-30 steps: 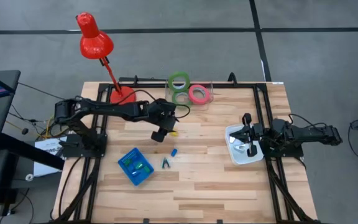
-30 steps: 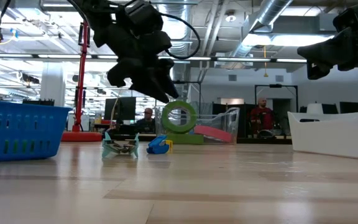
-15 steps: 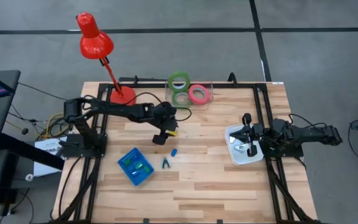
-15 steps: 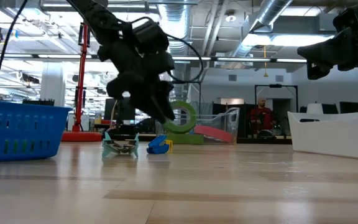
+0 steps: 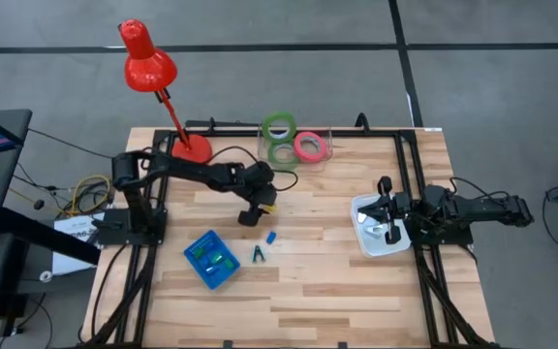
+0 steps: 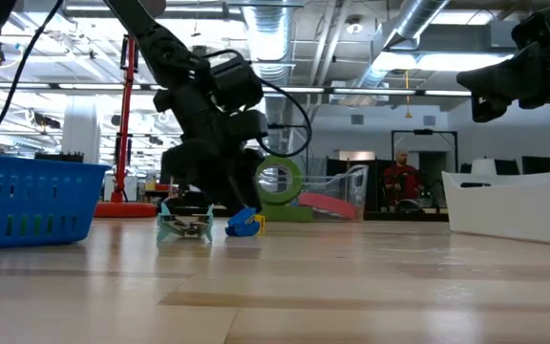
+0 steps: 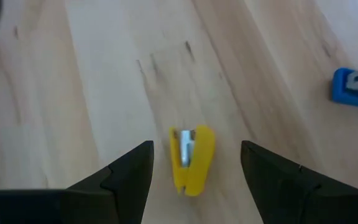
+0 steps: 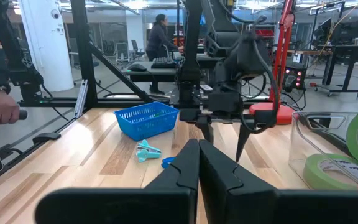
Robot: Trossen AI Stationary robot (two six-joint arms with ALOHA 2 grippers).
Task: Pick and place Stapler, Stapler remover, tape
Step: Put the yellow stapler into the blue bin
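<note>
A small yellow stapler [image 7: 191, 158] lies flat on the wooden table [image 5: 318, 291]. My left gripper [image 7: 194, 168] is open, slants down over it, and has one finger on either side without touching. Nearby lie a small blue stapler [image 5: 270, 237] and a teal staple remover [image 5: 258, 254]. Two green rings of tape [image 5: 279, 126] and a pink one [image 5: 308, 146] sit in a clear container at the table's far edge. My right gripper [image 8: 197, 165] is shut, level, over the white tray [image 5: 364, 242] at the right.
A blue basket [image 5: 211, 258] holding small pieces stands toward the near left. A red desk lamp [image 5: 150, 60] has its base at the far left corner. People show in the room beyond the table. Bare wood lies along the near edge.
My left gripper has come down toward the table, over the yellow stapler, and has rolled a little. Its fingers have stayed apart. The stapler and the other pieces have not moved.
</note>
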